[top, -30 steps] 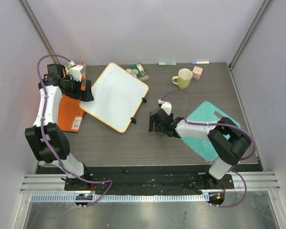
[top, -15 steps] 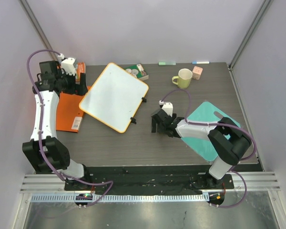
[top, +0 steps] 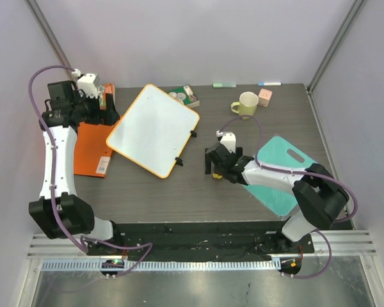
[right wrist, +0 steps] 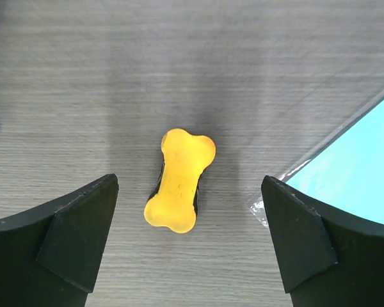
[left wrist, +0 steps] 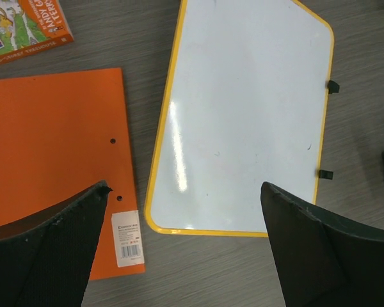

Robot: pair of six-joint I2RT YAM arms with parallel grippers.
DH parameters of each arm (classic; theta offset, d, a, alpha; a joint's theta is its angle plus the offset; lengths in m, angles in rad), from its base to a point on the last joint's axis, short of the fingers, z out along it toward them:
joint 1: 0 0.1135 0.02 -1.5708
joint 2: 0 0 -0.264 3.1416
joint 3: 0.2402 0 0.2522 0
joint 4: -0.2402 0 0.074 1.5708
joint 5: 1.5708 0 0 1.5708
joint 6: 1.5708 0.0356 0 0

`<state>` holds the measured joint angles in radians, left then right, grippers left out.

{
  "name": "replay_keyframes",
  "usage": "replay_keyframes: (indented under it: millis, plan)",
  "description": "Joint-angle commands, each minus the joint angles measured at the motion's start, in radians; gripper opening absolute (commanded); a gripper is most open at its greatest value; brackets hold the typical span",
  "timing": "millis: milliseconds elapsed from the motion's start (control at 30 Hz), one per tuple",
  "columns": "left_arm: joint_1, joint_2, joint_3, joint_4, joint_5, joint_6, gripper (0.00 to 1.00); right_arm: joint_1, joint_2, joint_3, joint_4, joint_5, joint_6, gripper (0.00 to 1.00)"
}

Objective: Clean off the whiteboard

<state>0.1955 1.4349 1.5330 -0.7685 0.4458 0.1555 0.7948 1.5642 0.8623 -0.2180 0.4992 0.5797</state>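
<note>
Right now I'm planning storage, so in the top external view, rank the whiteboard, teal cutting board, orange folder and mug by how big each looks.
1. whiteboard
2. teal cutting board
3. orange folder (2 and 3 are both partly covered, so their order is unsure)
4. mug

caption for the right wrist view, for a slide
Open right pincer above a yellow bone-shaped eraser on the grey table, teal board corner at right.

Clean orange-framed whiteboard (top: 153, 130) flat on table, turned askew.
</note>
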Motion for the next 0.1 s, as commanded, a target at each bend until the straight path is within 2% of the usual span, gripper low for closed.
replay_keyframes:
  millis: [0,67]
  plan:
    - [-0.004,-0.065,-0.063,0.028,0.1,-0.031,1.0,0.0,-0.13,-0.002,0.037,0.093,-0.056,1.0]
    - [-0.004,-0.089,-0.114,0.061,0.099,-0.042,1.0,-0.006,-0.197,-0.008,0.042,0.127,-0.083,1.0]
